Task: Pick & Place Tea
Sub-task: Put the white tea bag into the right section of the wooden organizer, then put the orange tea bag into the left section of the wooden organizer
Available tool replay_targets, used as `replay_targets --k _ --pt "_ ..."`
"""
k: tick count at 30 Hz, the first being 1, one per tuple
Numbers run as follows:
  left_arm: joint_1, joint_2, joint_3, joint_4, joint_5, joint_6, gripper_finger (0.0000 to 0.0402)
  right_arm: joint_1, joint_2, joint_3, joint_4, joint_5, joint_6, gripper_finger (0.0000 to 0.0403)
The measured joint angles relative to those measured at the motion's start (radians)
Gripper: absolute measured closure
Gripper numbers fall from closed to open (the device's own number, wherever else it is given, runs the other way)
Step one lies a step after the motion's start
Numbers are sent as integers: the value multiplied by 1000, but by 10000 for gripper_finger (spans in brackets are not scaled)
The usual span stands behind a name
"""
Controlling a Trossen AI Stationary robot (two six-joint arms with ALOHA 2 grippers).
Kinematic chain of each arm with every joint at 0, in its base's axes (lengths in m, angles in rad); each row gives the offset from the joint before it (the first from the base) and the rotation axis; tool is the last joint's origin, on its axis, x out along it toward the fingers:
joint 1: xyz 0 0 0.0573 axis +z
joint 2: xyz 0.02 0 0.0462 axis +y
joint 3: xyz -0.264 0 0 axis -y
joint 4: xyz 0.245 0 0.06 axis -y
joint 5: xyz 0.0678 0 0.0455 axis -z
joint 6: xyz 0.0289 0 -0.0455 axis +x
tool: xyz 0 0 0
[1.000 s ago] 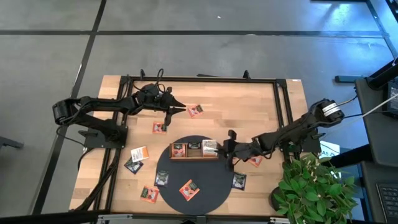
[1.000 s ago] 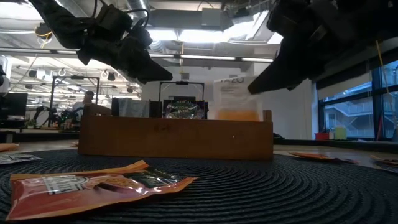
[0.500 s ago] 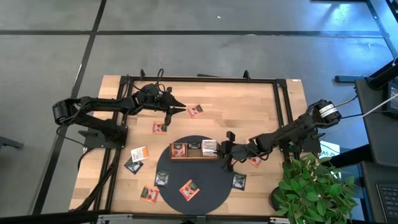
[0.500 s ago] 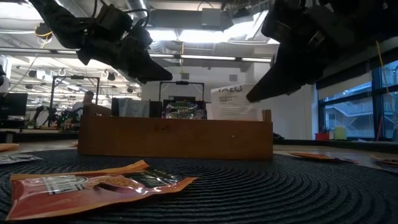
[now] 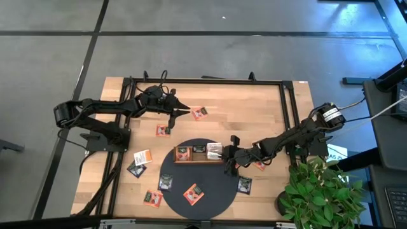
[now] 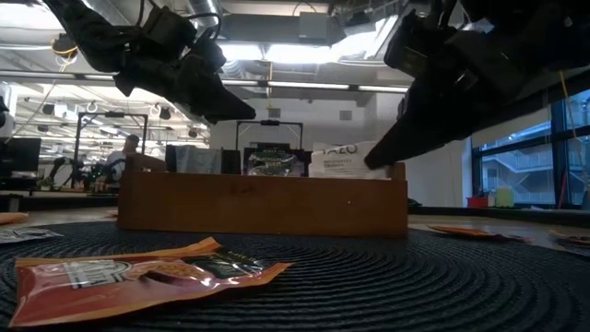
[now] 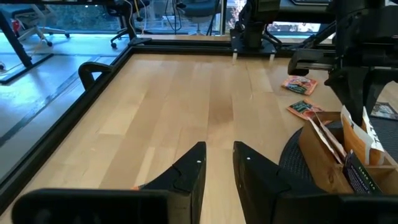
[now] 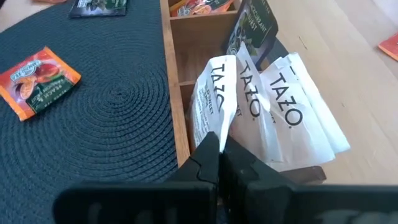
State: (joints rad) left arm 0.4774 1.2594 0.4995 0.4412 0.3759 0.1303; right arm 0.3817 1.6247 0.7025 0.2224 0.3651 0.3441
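**Kid:** What is in your right end effector (image 8: 219, 146)?

**Me:** A white tea sachet (image 8: 211, 93). My two fingers are shut tight on its edge.

**Kid:** What changed just now?

**Me:** A moment ago I held it a little higher, at the rim of the wooden tray (image 8: 171, 74). Now I have brought it down, and most of it sits inside the end box of the tray. Only its top pokes out.

**Kid:** So is that one done?

**Me:** Almost, I think. I have not let go yet. I guess the next thing is to open my fingers and lift away.

**Kid:** What does it look like?

**Me:** Small, flat and square, with big dark letters. It looks thin and bendy. Two more white sachets (image 8: 286, 112) lean beside it in the same box.

**Kid:** And the other boxes?

**Me:** The middle one has a black sachet (image 8: 255, 25). The far one has an orange sachet (image 8: 199, 6).

**Kid:** Is there more tea to pick up?

**Me:** Yes. An orange-red sachet (image 8: 37, 81) lies flat on the round mat (image 8: 112, 112) near the tray. More lie farther off on the bench (image 5: 254, 108).

**Kid:** And your other arm?

**Me:** My left end effector (image 5: 181, 111) hangs over the far side of the bench, open only a little, holding nothing.
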Motion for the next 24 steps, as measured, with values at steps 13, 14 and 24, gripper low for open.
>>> replay_targets --k 13,14,24 --pt "0 0 0 -18 0 6 324 0 -43 -1 -25 37 -6 284" --pt "0 0 0 -22 0 6 324 0 -56 -1 -35 54 -9 273" --pt "-4 0 0 -76 0 14 324 -114 -245 -1 -82 240 -69 227"
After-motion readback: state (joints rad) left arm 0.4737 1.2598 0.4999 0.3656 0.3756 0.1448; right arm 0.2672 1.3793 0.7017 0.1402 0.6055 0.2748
